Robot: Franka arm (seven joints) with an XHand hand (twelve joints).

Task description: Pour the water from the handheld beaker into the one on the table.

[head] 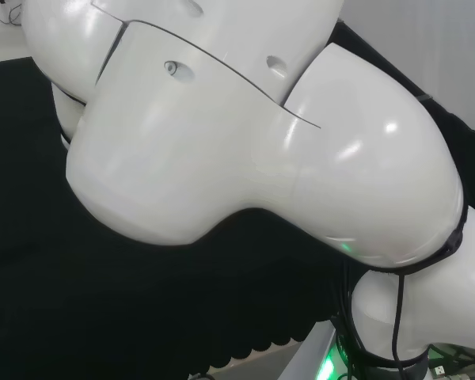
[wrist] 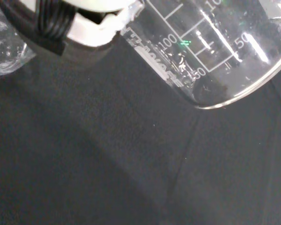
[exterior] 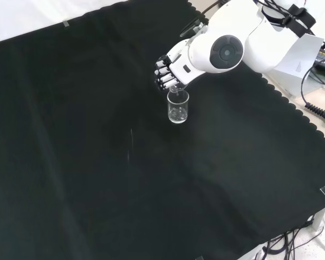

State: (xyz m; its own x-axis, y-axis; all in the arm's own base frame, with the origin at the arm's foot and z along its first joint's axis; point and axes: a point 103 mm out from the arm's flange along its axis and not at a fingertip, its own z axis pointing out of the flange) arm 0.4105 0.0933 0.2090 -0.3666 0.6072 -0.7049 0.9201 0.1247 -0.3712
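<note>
One beaker [exterior: 178,107] under hand [exterior: 170,69].

The arm [head: 245,134] is evenly lit from above, with soft glare patches seen on its shell. The cloth [exterior: 97,162] is rendered dull and almost shadowless. Bright streaks are reflected in the beaker [wrist: 215,51], whose near edge is blurred.

A black cloth [exterior: 97,179] with a scalloped edge covers the bench, creased in shallow folds and taped down at its corners. In the front view, a white surface [exterior: 21,16] lies beyond its far left edge, and cables [exterior: 314,103] trail past its right edge.
</note>
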